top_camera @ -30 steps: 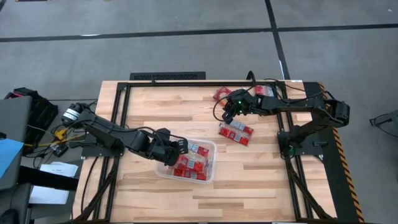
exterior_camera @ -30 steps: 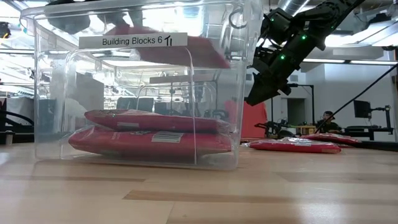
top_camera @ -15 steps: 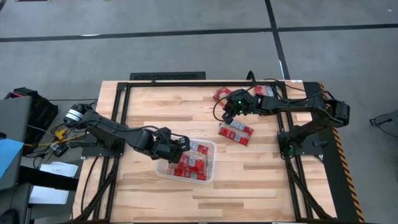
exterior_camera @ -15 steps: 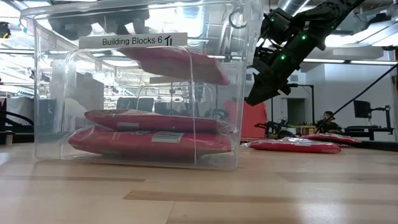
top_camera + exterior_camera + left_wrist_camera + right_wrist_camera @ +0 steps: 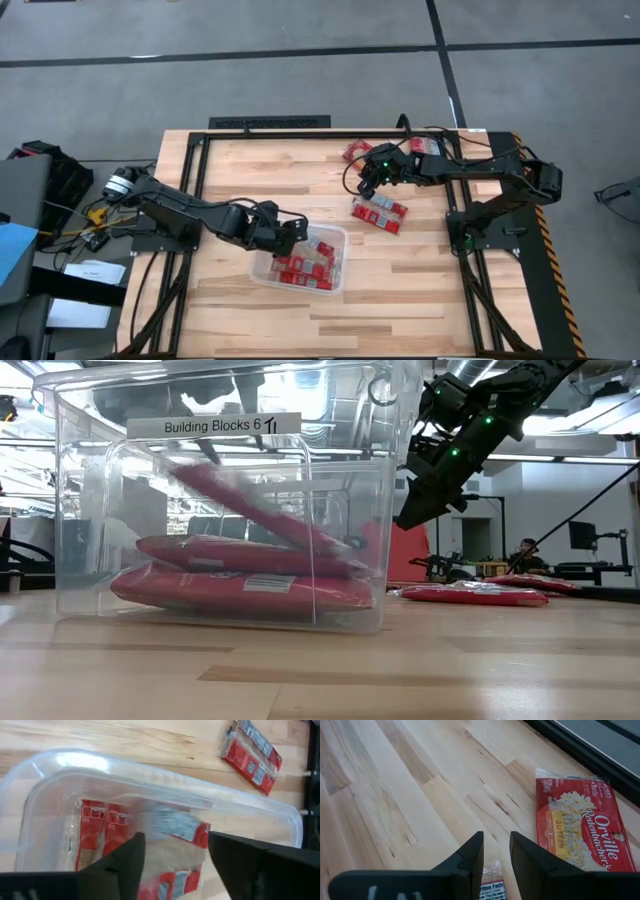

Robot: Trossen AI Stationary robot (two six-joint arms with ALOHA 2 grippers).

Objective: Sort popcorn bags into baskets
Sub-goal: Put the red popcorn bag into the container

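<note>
Dropped bag: a red popcorn bag [image 5: 265, 520] lies slanted inside the clear tub [image 5: 80, 560], its lower end on the packets already stacked there. Half a second ago it hung level and higher under the tub's rim, so it has just been let go and is falling or settling.
Tub contents: at least two flat packets [image 5: 240, 588] lie on the tub floor beneath it; from above the tub [image 5: 262, 272] looks largely filled with red bags [image 5: 305, 262].
Left gripper: the left gripper [image 5: 293, 232] hovers over the tub's far-left part; in its wrist view the fingers [image 5: 125, 865] stand wide apart with nothing between them, looking down on the packets.
Meaning for the task: one more bag looks delivered; I judge this drop done, with the left arm free to go for another.
Bags still out: a pair of bags [image 5: 380, 212] lies on the table [image 5: 420, 290] right of the tub, one [image 5: 357, 151] near the far edge, and another [image 5: 424, 146] by the right arm.
Right gripper: the right gripper [image 5: 368, 183] hangs above the table just beyond the pair, fingers [image 5: 470, 855] a narrow gap apart, holding nothing; an Orville Redenbacher's bag [image 5: 577, 832] lies ahead of it.
Next: a reach for a loose bag seems likely.
</note>
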